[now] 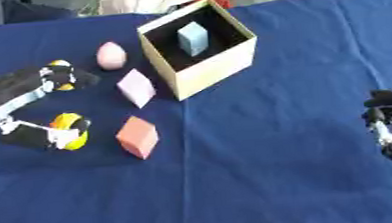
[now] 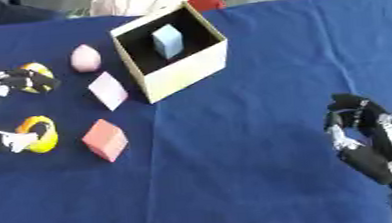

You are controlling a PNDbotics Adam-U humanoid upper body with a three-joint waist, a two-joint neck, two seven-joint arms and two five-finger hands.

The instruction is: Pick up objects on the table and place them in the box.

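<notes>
Plainly, box [image 1: 213, 64] bears no writing.

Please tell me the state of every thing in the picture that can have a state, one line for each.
Cardboard box: open at the top, upright.
Light blue block: inside the box.
Pink egg-shaped object: on the blue tablecloth, outside the box.
Pale pink cube: on the cloth, untouched.
Salmon cube: on the cloth, untouched.
Left robot hand: spread open, beside the cubes.
Right robot hand: fingers curled, holding nothing.
</notes>
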